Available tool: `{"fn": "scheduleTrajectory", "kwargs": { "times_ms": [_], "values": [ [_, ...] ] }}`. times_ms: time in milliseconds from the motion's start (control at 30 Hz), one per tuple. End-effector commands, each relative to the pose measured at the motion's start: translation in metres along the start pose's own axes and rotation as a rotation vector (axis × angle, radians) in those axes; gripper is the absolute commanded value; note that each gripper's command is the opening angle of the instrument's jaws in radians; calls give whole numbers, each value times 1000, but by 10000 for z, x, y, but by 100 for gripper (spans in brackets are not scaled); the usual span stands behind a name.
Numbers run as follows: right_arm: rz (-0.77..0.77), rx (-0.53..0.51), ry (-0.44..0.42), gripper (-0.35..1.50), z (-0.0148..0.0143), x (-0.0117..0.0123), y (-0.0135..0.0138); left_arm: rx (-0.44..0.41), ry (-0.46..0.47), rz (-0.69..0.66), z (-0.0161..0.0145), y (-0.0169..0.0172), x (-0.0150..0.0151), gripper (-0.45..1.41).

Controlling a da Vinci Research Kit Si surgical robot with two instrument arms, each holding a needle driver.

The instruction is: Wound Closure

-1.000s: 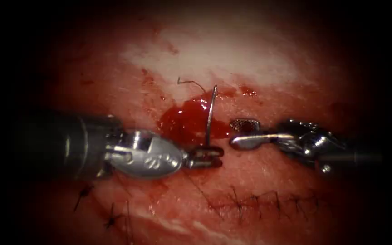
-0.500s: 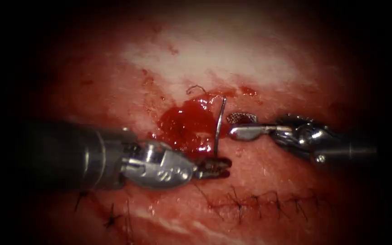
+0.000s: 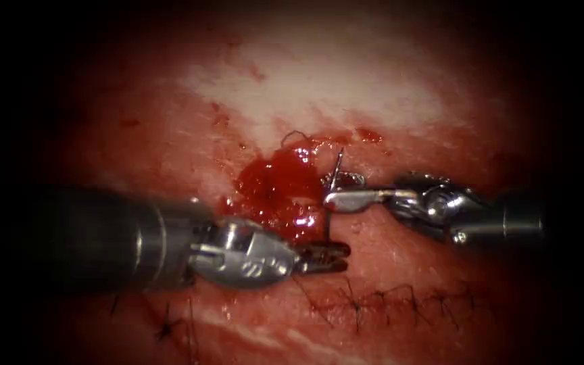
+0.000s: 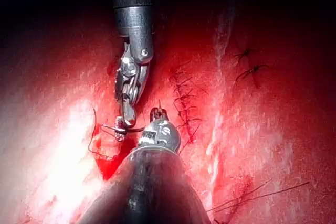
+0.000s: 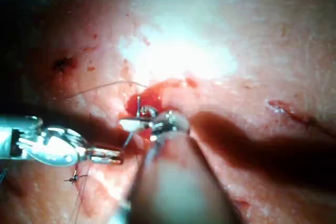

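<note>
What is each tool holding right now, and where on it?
The left tool is shut on the needle at its lower end. The right tool has its jaws around the needle's upper part; a firm grip cannot be told.

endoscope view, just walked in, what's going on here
Bench suturing on pork tissue. The left tool holds the curved needle near one end, with the needle standing up free of the tissue beside the pool of red fluid. The right tool is at the needle's upper part with its jaws around it; whether they have clamped is hard to tell. Thread trails from the tissue by the red pool. A stitched line lies nearer the camera.
</note>
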Motion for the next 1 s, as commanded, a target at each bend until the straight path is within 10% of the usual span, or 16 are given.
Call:
{"fn": "scheduleTrajectory", "kwargs": {
  "times_ms": [33,300,433,700,800,833,1000],
  "values": [
    [0,8,-11,57,8,-7,3,-5,1,0,8,5,-2,-45],
    [0,13,-13,34,15,-8,4,-5,-2,8,12,9,1,-45],
    [-1,14,-8,-35,15,-8,4,-7,0,7,12,9,2,-45],
    [-2,-35,25,-35,16,-4,8,-8,0,-11,12,9,3,-45],
    [-20,-36,21,-35,13,-4,7,-12,-15,-291,12,-2,6,109],
    [-31,-39,24,-35,12,-4,7,24,-48,-409,10,-14,10,133],
    [-162,-68,46,-35,9,3,11,-32,-19,-556,-10,-27,12,125]
  ]
}}
